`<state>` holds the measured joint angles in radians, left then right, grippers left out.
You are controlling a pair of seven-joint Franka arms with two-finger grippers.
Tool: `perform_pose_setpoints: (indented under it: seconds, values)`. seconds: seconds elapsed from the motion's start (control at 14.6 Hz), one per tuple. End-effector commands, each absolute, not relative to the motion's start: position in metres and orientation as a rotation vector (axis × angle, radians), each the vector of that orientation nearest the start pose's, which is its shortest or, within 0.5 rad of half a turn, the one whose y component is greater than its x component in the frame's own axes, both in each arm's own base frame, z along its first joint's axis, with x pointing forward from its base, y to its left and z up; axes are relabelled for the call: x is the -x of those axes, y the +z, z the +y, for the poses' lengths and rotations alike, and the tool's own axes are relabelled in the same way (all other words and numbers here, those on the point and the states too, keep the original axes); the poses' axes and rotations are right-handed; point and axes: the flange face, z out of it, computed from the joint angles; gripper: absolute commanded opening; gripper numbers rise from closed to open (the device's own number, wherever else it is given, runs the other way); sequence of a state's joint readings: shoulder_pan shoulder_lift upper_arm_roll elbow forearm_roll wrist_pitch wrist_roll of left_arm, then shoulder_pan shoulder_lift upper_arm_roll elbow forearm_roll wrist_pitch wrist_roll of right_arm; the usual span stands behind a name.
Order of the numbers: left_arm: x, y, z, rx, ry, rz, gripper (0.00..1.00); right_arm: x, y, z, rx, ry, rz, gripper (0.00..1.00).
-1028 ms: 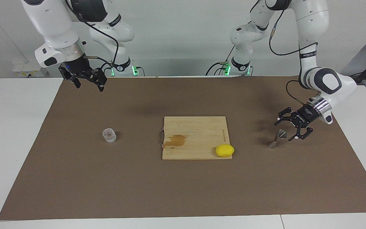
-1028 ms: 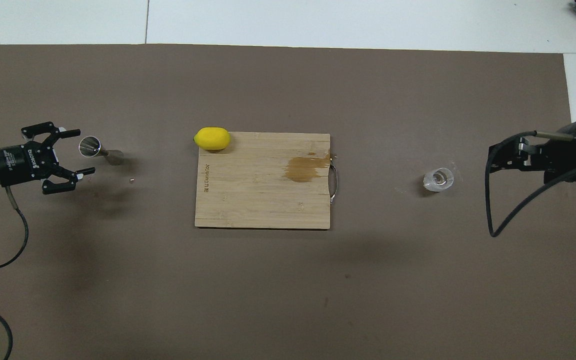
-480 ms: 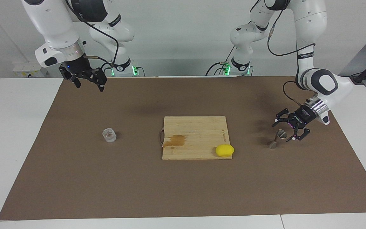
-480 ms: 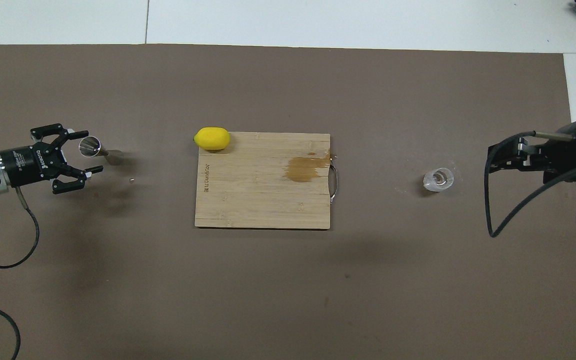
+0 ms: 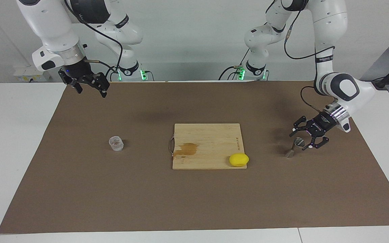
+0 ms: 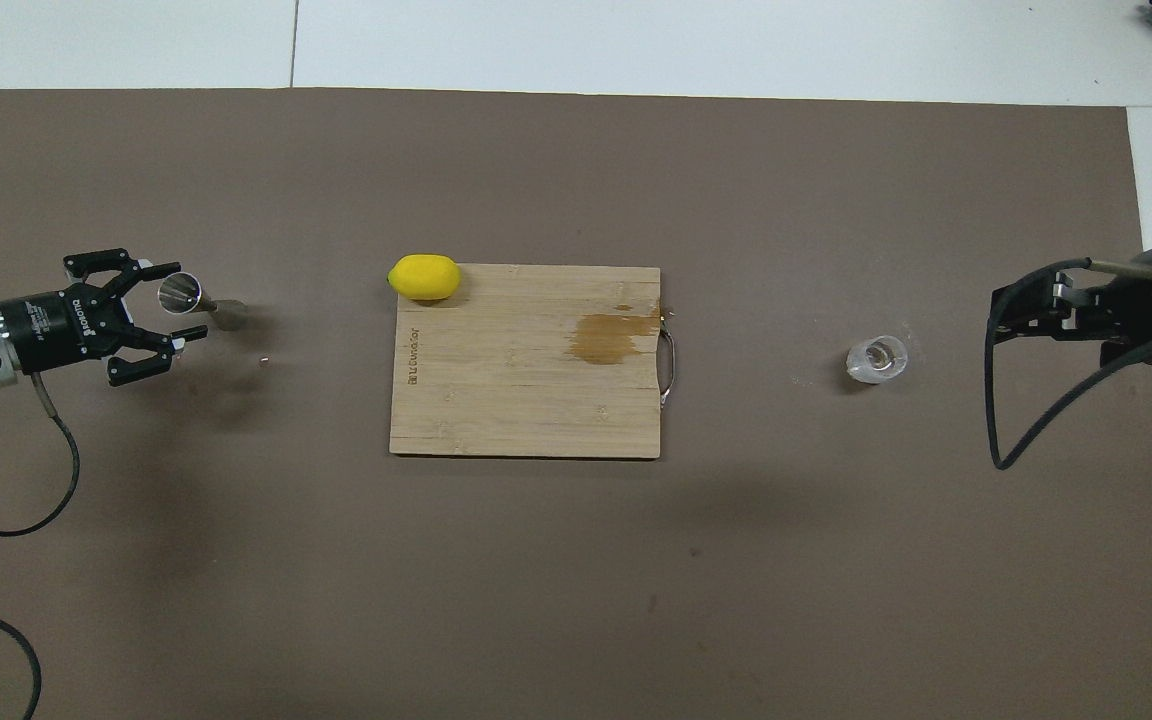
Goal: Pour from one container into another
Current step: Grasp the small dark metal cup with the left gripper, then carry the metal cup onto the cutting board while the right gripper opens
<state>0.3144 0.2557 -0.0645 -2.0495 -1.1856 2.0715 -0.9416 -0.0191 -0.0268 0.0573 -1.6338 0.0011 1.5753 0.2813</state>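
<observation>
The small silvery jigger [image 5: 294,147] [image 6: 186,297] stands on the brown mat at the left arm's end of the table. My left gripper [image 5: 302,139] [image 6: 178,300] is low around its upper cone, one finger on each side, with small gaps showing; it is open. The clear glass tumbler [image 5: 116,143] [image 6: 876,360] stands alone at the right arm's end. My right gripper [image 5: 89,89] [image 6: 1001,315] hangs open and high over the mat's edge by its base, holding nothing.
A wooden cutting board [image 5: 211,135] [image 6: 526,400] with a brown wet stain lies in the middle of the mat. A yellow lemon [image 5: 238,159] [image 6: 424,277] rests on the board's corner toward the jigger, on the edge farther from the robots.
The left gripper has slid up to the jigger and its fingers have narrowed around the upper cone. The right gripper has drifted slightly outward toward its end of the table.
</observation>
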Motion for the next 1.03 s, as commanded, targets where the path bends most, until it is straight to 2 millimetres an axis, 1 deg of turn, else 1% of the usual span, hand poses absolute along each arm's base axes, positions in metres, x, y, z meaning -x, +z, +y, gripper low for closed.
perform_pose_setpoints:
  seconds: [0.0,0.14,0.27,0.48,0.55,0.62,0.75,0.82,0.89,0.96]
  values:
    - [-0.569,0.326,0.093,-1.228,-0.626,1.854,0.00,-0.538,0.611,0.019,3.126,0.042,0.376,1.00]
    - [-0.572,0.329,0.090,-1.233,-0.644,1.840,0.00,-0.540,0.610,0.019,3.121,0.030,0.409,0.98]
    - [-0.577,0.339,0.084,-1.236,-0.693,1.808,0.00,-0.542,0.608,0.019,3.103,0.018,0.523,0.97]
    - [-0.587,0.364,0.056,-1.245,-0.769,1.786,0.00,-0.544,0.604,0.016,3.071,0.032,0.696,0.97]
    - [-0.589,0.373,0.042,-1.258,-0.779,1.781,0.00,-0.545,0.604,0.015,3.050,0.032,0.785,0.97]
    - [-0.589,0.383,0.027,-1.273,-0.787,1.771,0.00,-0.547,0.599,0.016,3.032,0.048,0.861,0.97]
    - [-0.587,0.406,-0.013,-1.339,-0.786,1.721,0.00,-0.551,0.587,0.020,3.006,0.084,0.977,0.97]
    - [-0.585,0.415,-0.034,-1.360,-0.800,1.709,0.00,-0.553,0.586,0.020,2.982,0.079,1.046,0.97]
    - [-0.585,0.421,-0.052,-1.364,-0.820,1.714,0.00,-0.557,0.582,0.018,2.950,0.073,1.127,0.97]
    - [-0.583,0.428,-0.073,-1.368,-0.832,1.721,0.00,-0.561,0.579,0.018,2.927,0.061,1.178,0.97]
